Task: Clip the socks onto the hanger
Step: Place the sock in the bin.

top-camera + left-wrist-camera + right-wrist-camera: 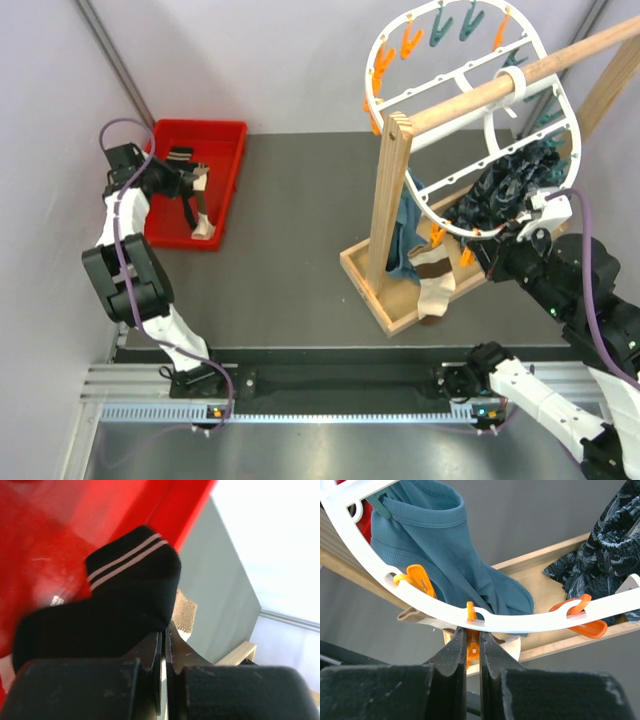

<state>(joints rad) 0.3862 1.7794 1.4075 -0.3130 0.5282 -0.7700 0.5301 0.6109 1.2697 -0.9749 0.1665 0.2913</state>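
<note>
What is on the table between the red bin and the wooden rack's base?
Nothing. In the top view, the stretch of dark table between the red bin and the rack's wooden base is bare.

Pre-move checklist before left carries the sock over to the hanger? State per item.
1. Left gripper jaws shut on the black striped sock: ok.
2. Sock lifted out of the red bin: not ok, it hangs within the bin.
3. Single sock picked: cannot tell; a brown-and-cream sock lies right below it.
4. Right gripper jaws shut on an orange peg at the rim of the hanger: ok.
5. Peg mouth open for the sock: cannot tell, hidden by the jaws.
6. Hanger hooked on the wooden pole: ok.
</note>
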